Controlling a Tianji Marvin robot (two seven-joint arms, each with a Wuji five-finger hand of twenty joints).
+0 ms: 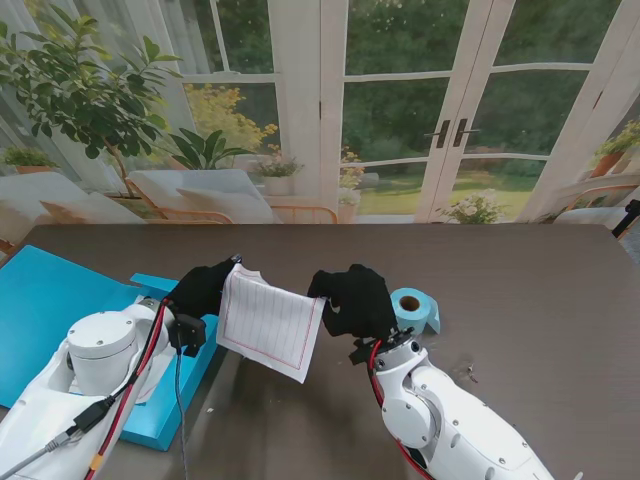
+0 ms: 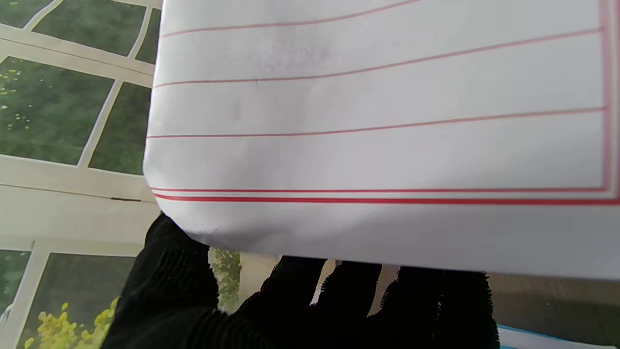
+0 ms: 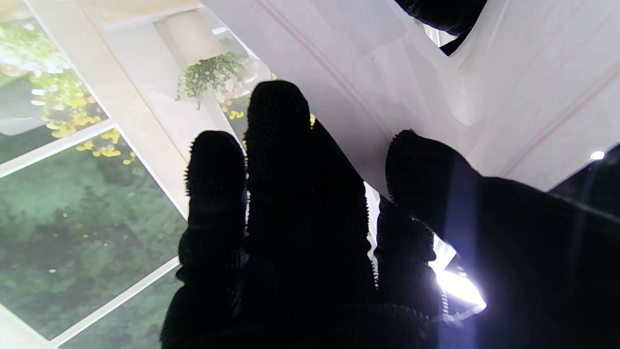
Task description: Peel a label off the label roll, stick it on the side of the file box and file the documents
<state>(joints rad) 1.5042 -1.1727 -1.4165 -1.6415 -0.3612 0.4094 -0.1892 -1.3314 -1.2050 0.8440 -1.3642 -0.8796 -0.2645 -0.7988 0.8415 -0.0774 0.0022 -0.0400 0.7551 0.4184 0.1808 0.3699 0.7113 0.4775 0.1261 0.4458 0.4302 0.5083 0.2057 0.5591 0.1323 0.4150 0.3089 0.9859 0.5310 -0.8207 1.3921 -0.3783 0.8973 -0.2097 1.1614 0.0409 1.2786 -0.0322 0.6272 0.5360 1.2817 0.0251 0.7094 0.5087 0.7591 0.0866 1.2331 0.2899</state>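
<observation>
you have the paper [image 1: 270, 322] lifted clear of the table [image 1: 540, 280] and strung between both hands, which is a sensible carry for a limp sheet: held at two opposite edges it hangs as a shallow sling, lined face toward the stand camera, its nearer corner drooping toward you. the left hand [image 1: 203, 288] has the sheet's left edge and the right hand [image 1: 352, 300] its upper right corner, so neither can let go without the sheet folding. the file box [image 1: 60, 300] lies open and flat on your left, partly under the left arm, and the paper hangs just to its right, so i judge this to be the filing step, with the sheet due to travel left and down into the box. the label roll [image 1: 411, 308] stands on the table just right of the right hand, apart from it and untouched. in the left wrist view the fingers [image 2: 339, 300] are curled close together along the sheet's margin, with the thumb on the far side; that is a part-open hold on the paper. in the right wrist view three fingers [image 3: 278, 160] stand nearly straight behind the sheet while the thumb [image 3: 426, 169] presses its face; glare washes out the contact line, so the grip is probably a light thumb-to-finger pinch rather than a full clamp.
</observation>
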